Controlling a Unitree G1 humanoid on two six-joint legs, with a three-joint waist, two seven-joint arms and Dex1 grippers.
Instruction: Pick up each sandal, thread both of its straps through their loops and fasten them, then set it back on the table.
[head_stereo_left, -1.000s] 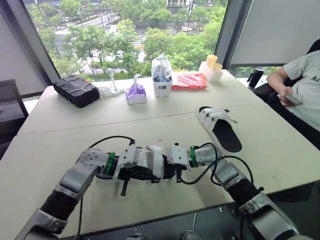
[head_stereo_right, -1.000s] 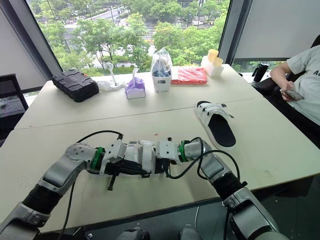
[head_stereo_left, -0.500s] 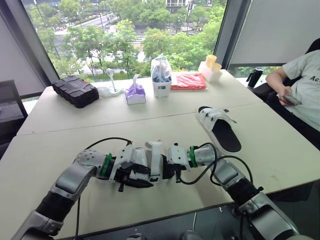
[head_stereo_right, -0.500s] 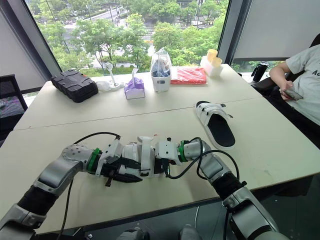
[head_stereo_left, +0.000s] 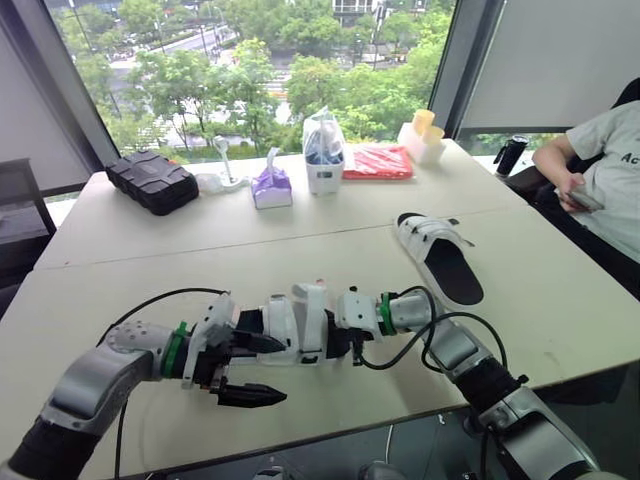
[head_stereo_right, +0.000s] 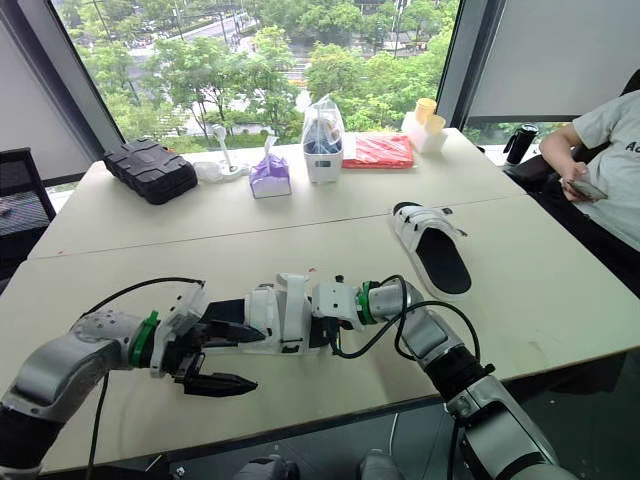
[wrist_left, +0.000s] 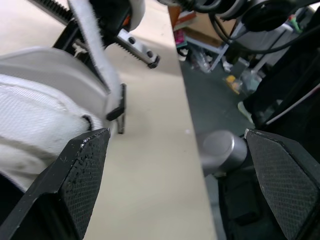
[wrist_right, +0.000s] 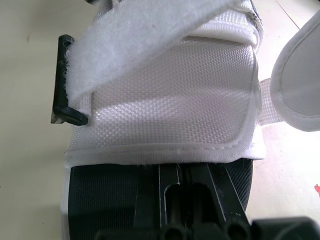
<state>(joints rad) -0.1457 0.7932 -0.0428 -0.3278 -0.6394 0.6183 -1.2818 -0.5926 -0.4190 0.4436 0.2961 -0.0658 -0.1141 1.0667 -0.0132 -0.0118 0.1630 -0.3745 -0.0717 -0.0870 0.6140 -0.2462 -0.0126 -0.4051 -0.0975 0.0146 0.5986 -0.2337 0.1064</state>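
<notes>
Your left gripper (head_stereo_left: 285, 372) is spread wide, upper finger just beside the near sandal (head_stereo_left: 285, 325), lower finger out over the table (head_stereo_left: 120, 260). Your right gripper (head_stereo_left: 338, 343) holds that sandal's other end. One white strap (head_stereo_left: 312, 303) stands up. The second sandal (head_stereo_left: 440, 258) lies well apart, to the right.

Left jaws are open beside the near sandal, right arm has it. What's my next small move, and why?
Probably ease the left gripper forward onto the loose strap standing up from the near sandal and close on its end. The left jaws are open and empty, the right gripper holds the sandal steady, and that strap is not yet laid down and fastened.
</notes>
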